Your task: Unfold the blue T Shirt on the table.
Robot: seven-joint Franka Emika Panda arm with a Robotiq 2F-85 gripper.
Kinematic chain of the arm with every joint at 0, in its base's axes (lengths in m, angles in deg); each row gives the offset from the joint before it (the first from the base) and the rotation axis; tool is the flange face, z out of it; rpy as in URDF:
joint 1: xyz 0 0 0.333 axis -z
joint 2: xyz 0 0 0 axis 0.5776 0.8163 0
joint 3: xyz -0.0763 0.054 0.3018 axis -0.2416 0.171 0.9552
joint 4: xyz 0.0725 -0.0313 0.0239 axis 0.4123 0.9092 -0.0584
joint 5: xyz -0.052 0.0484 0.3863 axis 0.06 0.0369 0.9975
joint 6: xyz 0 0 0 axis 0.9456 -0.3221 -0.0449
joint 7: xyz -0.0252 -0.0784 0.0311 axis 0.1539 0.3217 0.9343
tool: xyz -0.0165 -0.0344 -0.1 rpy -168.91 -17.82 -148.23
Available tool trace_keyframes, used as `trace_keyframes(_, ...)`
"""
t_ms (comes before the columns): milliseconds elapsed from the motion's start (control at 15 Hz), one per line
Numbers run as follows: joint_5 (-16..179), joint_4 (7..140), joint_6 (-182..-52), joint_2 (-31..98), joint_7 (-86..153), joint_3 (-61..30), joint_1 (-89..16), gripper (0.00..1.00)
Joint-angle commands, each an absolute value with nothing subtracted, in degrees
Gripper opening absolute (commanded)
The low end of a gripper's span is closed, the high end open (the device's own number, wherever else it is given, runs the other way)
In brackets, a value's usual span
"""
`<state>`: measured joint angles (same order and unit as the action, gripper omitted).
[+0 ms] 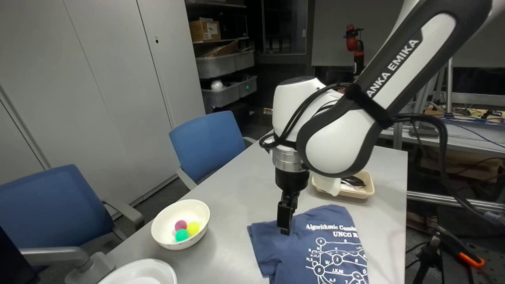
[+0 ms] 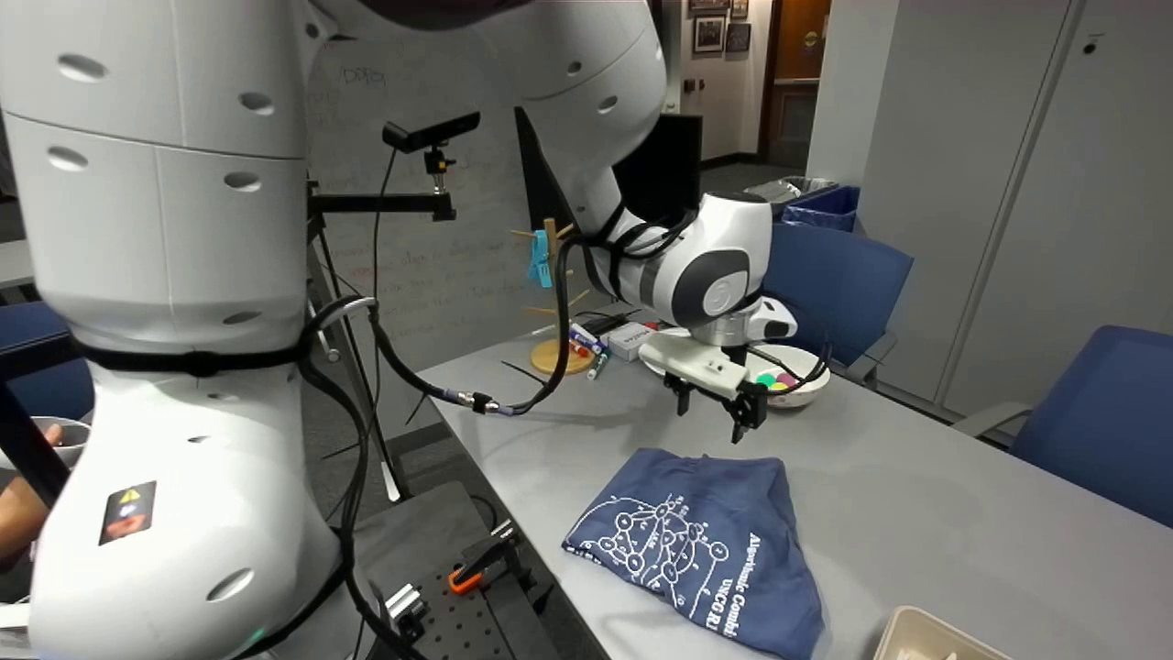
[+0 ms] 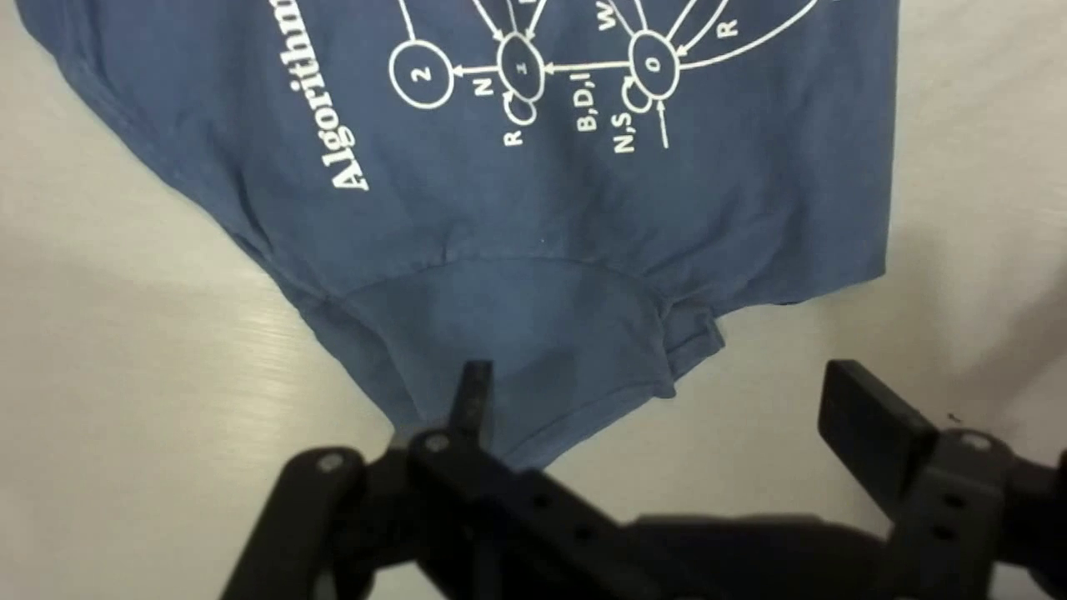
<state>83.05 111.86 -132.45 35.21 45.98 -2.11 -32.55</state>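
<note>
The blue T-shirt lies folded on the grey table in both exterior views (image 1: pixel 284 252) (image 2: pixel 678 467), with white lettering and a white diagram facing up. In the wrist view the shirt (image 3: pixel 542 208) fills the upper middle, with a sleeve reaching down toward the jaws and a small folded flap at the sleeve's right corner. My gripper is open and empty, pointing down above the table by the sleeve, in both exterior views (image 1: pixel 284 228) (image 2: pixel 709 424). In the wrist view the gripper (image 3: pixel 660 371) has its left finger over the sleeve and its right finger over bare table.
A white bowl (image 1: pixel 161 227) with coloured balls and a white plate (image 1: pixel 144 274) stand on the table (image 1: pixel 225 205). A beige tray (image 1: pixel 355 194) with utensils lies beyond the shirt. A wooden stand (image 2: pixel 547 357) and markers sit at the far end. Blue chairs (image 1: pixel 207 146) line the side.
</note>
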Motion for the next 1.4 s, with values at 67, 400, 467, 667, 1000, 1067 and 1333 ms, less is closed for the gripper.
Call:
trace_keyframes(67, 84.06, 109.23, -132.15, 38.10, 50.14, -3.73, -33.53, 1.00)
trace_keyframes(400, 82.93, 106.31, -132.12, 41.17, 50.05, -4.75, -33.65, 1.00)
trace_keyframes(467, 82.82, 106.06, -132.22, 41.51, 49.83, -4.97, -33.73, 1.00)
trace_keyframes(667, 80.77, 104.19, -133.79, 44.71, 51.74, -6.15, -33.58, 1.00)
trace_keyframes(1000, 82.02, 100.37, -138.29, 50.62, 61.98, -3.34, -29.20, 1.00)
trace_keyframes(1067, 82.16, 99.11, -138.68, 51.86, 64.00, -2.53, -28.20, 0.98)
trace_keyframes(1333, 81.68, 94.88, -138.34, 55.58, 68.45, -0.87, -25.86, 0.88)
